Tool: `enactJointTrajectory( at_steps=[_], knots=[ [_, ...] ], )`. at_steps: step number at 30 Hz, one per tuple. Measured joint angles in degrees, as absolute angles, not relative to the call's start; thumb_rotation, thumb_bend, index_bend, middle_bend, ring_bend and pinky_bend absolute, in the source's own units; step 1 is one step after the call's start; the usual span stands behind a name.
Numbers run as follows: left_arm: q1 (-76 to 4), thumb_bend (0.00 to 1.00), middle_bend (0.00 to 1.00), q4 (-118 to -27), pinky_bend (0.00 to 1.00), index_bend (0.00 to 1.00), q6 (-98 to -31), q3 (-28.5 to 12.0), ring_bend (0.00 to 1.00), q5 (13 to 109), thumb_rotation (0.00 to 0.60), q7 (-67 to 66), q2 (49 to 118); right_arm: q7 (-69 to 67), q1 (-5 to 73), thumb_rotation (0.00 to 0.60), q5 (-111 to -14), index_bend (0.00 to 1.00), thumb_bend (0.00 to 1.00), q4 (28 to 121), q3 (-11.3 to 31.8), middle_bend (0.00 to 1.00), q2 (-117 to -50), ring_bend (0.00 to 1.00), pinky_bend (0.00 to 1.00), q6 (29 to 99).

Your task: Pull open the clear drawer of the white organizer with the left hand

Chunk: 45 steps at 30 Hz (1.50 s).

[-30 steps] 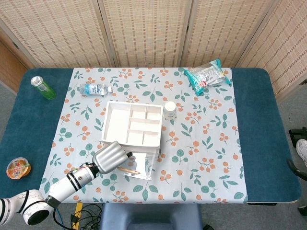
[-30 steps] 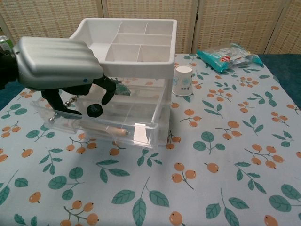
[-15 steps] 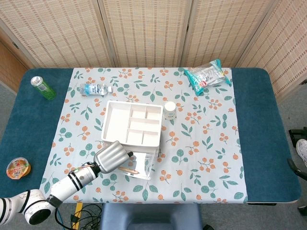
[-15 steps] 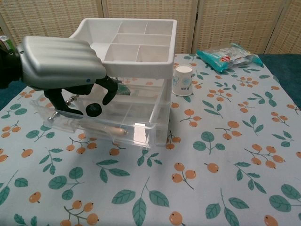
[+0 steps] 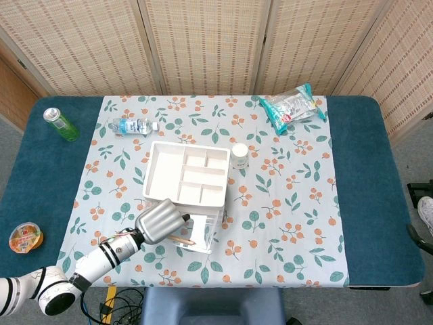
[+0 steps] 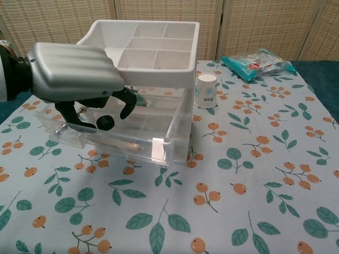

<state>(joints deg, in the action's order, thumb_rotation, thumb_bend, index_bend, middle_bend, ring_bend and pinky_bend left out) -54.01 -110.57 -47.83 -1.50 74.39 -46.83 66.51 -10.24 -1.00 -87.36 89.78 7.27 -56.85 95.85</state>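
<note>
The white organizer (image 5: 186,176) (image 6: 153,47) stands mid-table with a compartment tray on top. Its clear drawer (image 5: 205,233) (image 6: 159,145) is pulled out towards me at the near side. My left hand (image 5: 157,220) (image 6: 74,74) hangs over the drawer's left half, silver back up. Its dark fingertips (image 6: 105,123) curl down inside the drawer, behind the front wall. A small wooden-handled tool (image 6: 127,145) lies in the drawer. My right hand shows in neither view.
A white paper cup (image 5: 239,155) (image 6: 206,90) stands just right of the organizer. A snack bag (image 5: 291,106) (image 6: 257,62) lies at the far right. A water bottle (image 5: 132,125) and a green can (image 5: 61,124) lie far left. A jelly cup (image 5: 25,237) sits near left.
My left hand has shifted a little to the right over the drawer. The drawer stays pulled out, hardly moved.
</note>
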Motion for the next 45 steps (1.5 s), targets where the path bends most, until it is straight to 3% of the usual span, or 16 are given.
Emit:
enactJointTrajectory(
  at_steps=[4, 31, 45],
  knots=[
    [-54.31, 0.29, 1.00, -110.49, 1.00, 0.42, -47.73, -1.58, 1.00, 73.65, 0.600, -47.30, 66.59, -10.38, -1.00, 0.600, -87.33, 0.04, 0.28, 89.63, 7.27, 0.19, -56.93, 0.13, 0.06, 95.81],
    [-54.61, 0.32, 1.00, -109.97, 1.00, 0.50, -49.18, -1.06, 1.00, 72.84, 0.600, -47.61, 67.05, -10.84, -1.47, 0.600, -87.55, 0.04, 0.28, 89.25, 7.23, 0.20, -57.13, 0.14, 0.07, 96.58],
    [-51.65, 0.32, 1.00, -113.27, 1.00, 0.50, -54.59, -1.00, 1.00, 79.96, 0.600, -43.16, 64.82, -10.67, -1.33, 0.600, -87.67, 0.04, 0.28, 89.40, 7.29, 0.20, -57.21, 0.14, 0.07, 96.44]
  ],
)
